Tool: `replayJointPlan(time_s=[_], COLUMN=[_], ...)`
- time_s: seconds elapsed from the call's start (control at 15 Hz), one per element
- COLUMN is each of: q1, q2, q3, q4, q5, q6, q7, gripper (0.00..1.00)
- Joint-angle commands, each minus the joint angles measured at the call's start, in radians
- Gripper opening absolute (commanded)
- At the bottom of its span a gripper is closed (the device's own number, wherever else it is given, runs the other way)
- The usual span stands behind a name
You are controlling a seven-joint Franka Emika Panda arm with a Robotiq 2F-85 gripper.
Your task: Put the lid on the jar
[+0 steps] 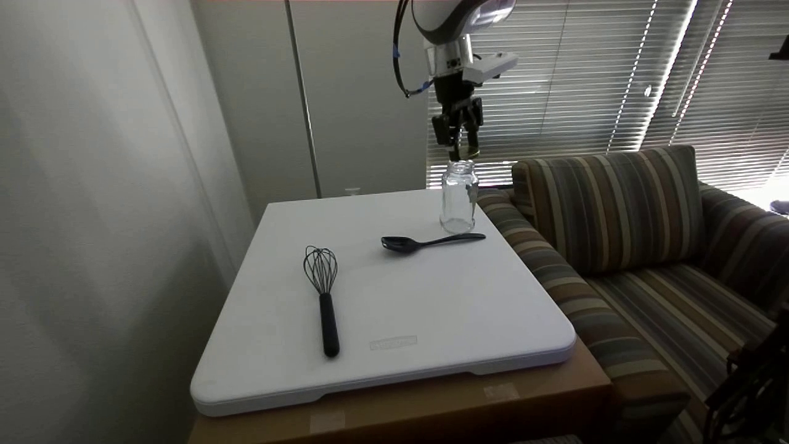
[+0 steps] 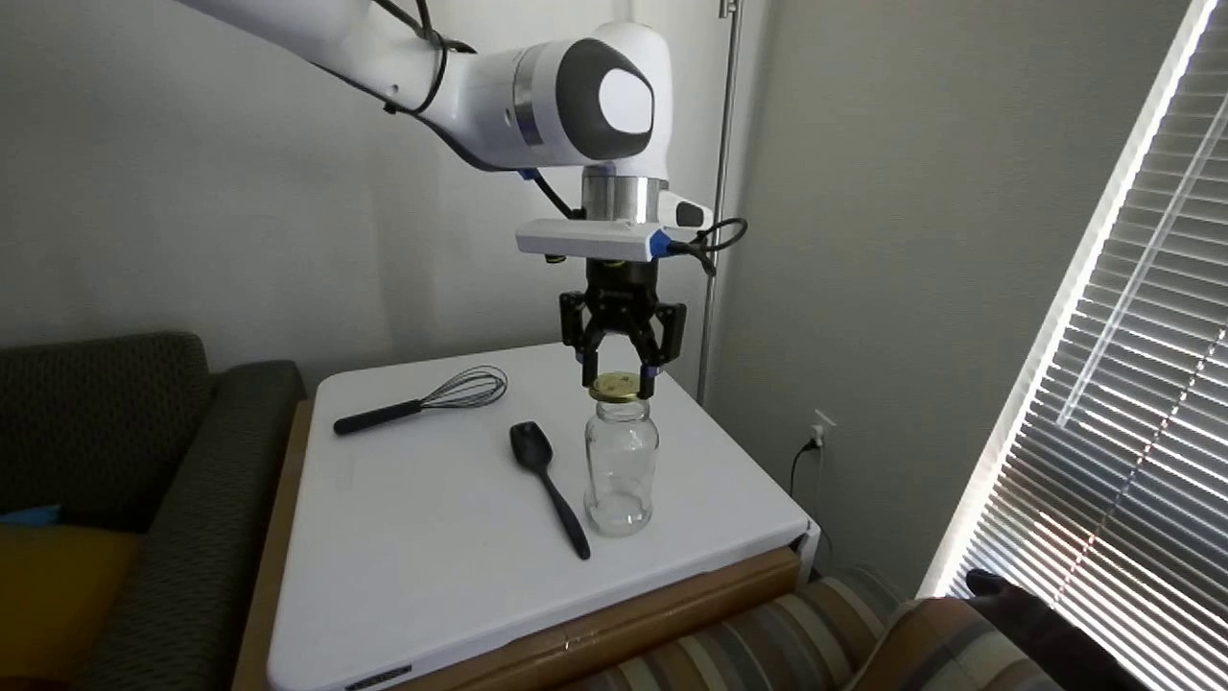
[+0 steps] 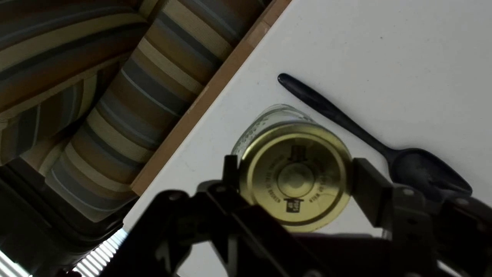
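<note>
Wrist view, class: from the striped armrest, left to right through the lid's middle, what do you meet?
Striped armrest, brown box edge, one of the fingers, gold lid, the other finger, black spoon's bowl.

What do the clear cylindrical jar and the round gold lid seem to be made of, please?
The clear cylindrical jar looks like smooth glass: transparent, with bright highlights, though plastic is possible. The round gold lid is probably glossy metal, given its sheen and concentric rings.
</note>
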Motion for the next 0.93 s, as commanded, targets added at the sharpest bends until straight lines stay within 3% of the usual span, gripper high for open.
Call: replayJointPlan(time_s=[0.0,0.87], q1=[-0.036,-0.069], q2=[-0.016,-0.008], q3=[0.011,0.020], q4=[-0.043,-0.085], q5=[0.042,0.147], q6=[0.060,0.185], q7=[0.021,0.010], gripper=[0.48,0.48])
